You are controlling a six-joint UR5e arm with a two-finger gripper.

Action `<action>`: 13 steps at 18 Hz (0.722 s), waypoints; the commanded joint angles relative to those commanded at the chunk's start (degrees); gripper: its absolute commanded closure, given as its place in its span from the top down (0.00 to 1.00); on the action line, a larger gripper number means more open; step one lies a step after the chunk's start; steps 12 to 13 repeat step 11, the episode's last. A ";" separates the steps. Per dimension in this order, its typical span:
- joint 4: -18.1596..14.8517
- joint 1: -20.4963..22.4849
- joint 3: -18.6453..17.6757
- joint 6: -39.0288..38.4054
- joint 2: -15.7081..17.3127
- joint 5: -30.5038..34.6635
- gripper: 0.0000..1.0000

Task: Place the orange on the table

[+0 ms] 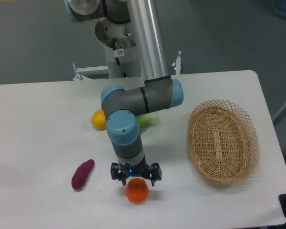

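Orange [137, 191] sits directly beneath the gripper [135, 180], on the tabletop [33, 133]; the gripper is not gripping it.

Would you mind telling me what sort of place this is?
Probably a robotics lab: a robot arm bolted beside a bare white table, with an orange and a wicker basket laid out, over grey flooring.

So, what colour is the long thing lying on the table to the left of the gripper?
Purple-magenta; the fixed camera view shows it clearly.
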 joint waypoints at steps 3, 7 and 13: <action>-0.09 0.70 0.53 0.09 0.26 -0.09 1.00; -0.35 2.02 0.88 0.70 1.58 -0.26 1.00; -0.35 2.20 1.06 0.79 1.76 -0.35 1.00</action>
